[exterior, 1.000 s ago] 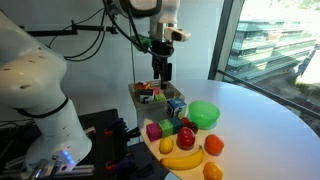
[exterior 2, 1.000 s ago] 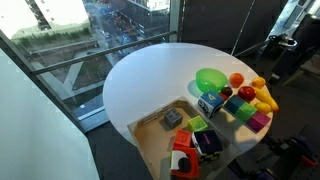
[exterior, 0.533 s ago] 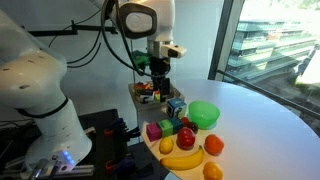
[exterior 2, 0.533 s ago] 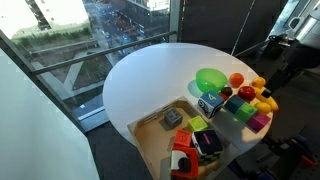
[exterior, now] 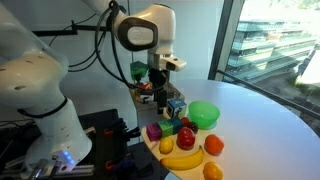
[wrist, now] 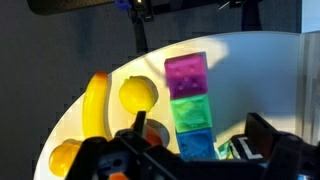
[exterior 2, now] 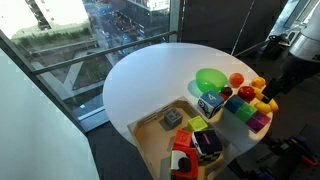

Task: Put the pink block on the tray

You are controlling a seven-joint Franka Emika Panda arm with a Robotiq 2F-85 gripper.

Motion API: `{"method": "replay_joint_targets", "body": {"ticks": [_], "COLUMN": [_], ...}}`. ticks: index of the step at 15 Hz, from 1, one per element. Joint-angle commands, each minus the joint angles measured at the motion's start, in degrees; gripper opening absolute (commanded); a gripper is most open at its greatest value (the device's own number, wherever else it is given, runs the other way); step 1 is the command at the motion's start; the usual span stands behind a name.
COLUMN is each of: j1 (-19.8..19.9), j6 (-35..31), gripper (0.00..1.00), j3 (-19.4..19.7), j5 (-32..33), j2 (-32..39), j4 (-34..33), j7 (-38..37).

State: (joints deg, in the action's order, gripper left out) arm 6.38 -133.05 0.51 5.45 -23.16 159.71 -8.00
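Bright window daylight, soft low-resolution frames.

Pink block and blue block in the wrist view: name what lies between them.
The green block lies between the pink block and the blue block. The wrist view shows all three lined up in one close row.

- I see the pink block [wrist: 186, 75] as magenta-purple. Its upper face carries a faint embossed pattern, too blurred for me to read.
- The green block [wrist: 190, 112] is bright green, and the blue block [wrist: 196, 143] is mid blue.
- The banana [wrist: 95, 105] and the lemon [wrist: 138, 95] are yellow, while the round fruit [wrist: 65, 155] looks orange-yellow.
- The bowl [exterior 2: 211, 78] is vivid green.
- The tray [exterior 2: 150, 135] reads grey-beige to me, and the bench [exterior 2: 140, 75] is plain white.
- The gripper [exterior: 160, 90] is black and the arm [exterior: 160, 15] is white.
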Motion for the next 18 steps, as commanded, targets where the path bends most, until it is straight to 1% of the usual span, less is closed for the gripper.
{"method": "replay_joint_targets", "body": {"ticks": [1,3,7,10,15,18], "j1": [1.6,1.6,1.0,0.8,0.8,0.6], "j6": [-1.9,-1.8,-1.7,-3.0,-9.9,-12.9], "gripper": [1.0,1.0,1.0,1.0,1.0,1.0], "j3": [-0.9,-0.8,0.1,0.5,1.0,1.5], "j5": [1.4,1.4,1.5,2.3,4.6,4.9], "j2": [3.8,5.9,9.7,12.0,15.7,17.6], "j4": [0.0,0.0,-0.1,-0.1,-0.1,-0.1], "j7": [-5.5,-6.3,-4.2,-2.6,-0.9,0.3]}}
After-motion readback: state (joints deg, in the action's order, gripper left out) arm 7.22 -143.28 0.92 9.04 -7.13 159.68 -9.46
